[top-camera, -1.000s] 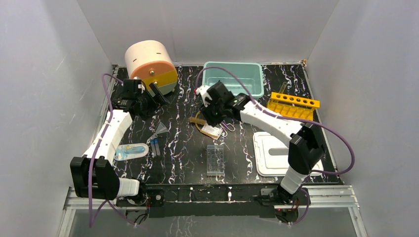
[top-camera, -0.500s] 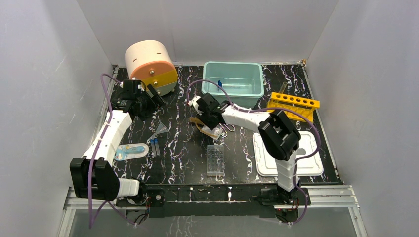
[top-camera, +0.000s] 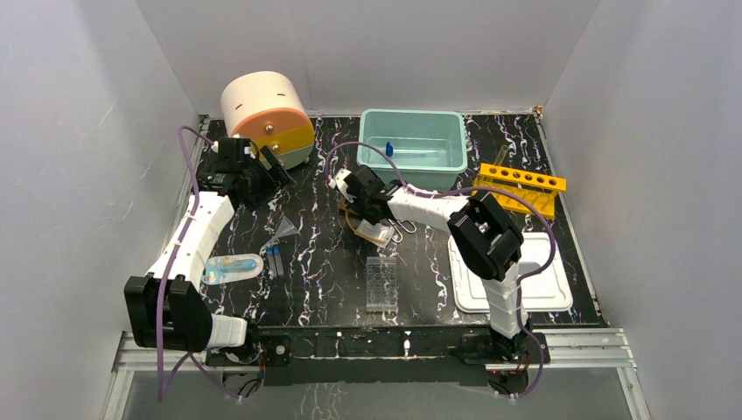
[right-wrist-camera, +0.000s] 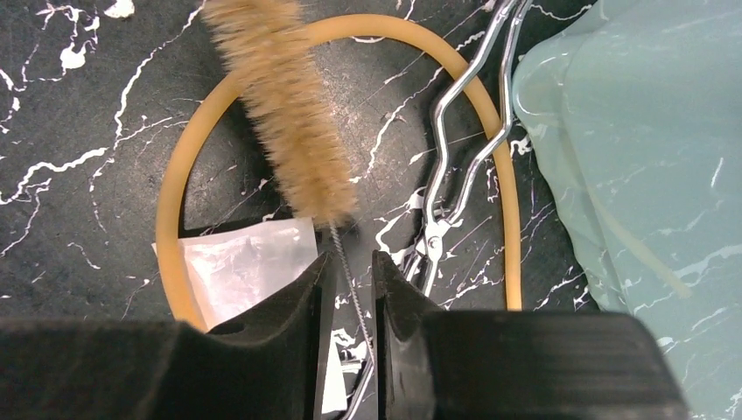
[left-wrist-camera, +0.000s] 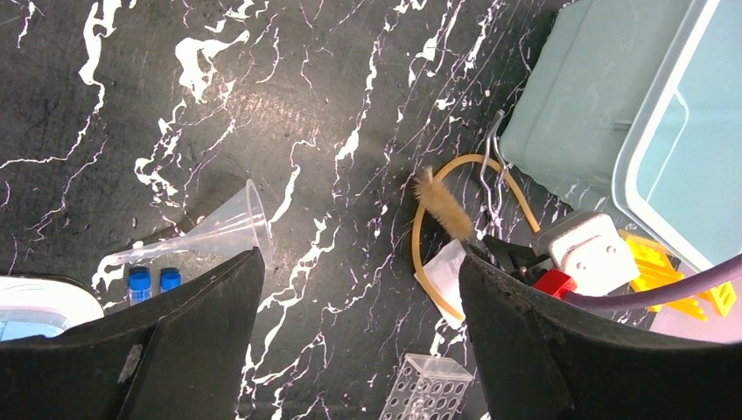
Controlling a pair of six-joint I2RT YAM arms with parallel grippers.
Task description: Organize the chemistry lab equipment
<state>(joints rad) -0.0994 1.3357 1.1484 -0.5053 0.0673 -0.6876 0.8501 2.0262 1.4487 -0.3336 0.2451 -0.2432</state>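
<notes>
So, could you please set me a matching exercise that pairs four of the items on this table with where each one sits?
Things:
1. bristle brush
2. clear funnel
3. well plate
4. yellow rack

Places:
A. middle of the table, toward its near edge
B. just right of the teal bin
C. wire stem between the fingers of the right pincer
D. on its side by the blue-capped tubes

Pairs: 1-C, 2-D, 3-A, 4-B
</notes>
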